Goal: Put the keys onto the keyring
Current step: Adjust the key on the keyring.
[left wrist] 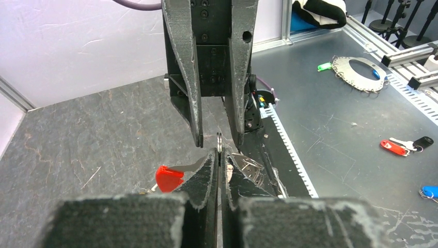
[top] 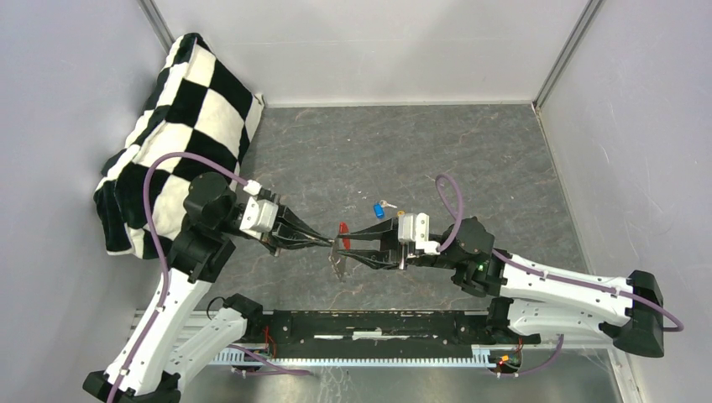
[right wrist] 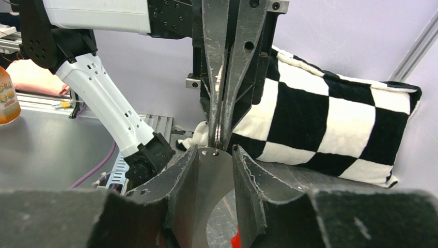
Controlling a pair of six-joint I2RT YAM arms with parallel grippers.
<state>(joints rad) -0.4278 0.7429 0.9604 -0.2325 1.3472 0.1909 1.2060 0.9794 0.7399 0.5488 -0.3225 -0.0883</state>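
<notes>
My left gripper [top: 326,243] [left wrist: 220,152] is shut on a thin metal keyring [left wrist: 219,140] [right wrist: 218,137], seen edge-on. The ring meets a hole at the rim of a flat grey metal plate [right wrist: 212,181] [top: 338,267]. My right gripper [top: 340,248] [right wrist: 216,151] is part open around that plate, facing the left one tip to tip. A red-capped key [left wrist: 168,179] [top: 343,227] hangs just beside the left fingertips. Keys with a blue cap [top: 379,211] and a yellow cap [top: 401,213] lie on the table behind the right gripper.
A black-and-white checkered pillow [top: 180,126] [right wrist: 330,113] leans in the far left corner. White walls close three sides. A black rail [top: 361,336] runs along the near edge. Beyond it, on a metal bench, lie another ring plate [left wrist: 356,72] and tagged keys [left wrist: 392,147].
</notes>
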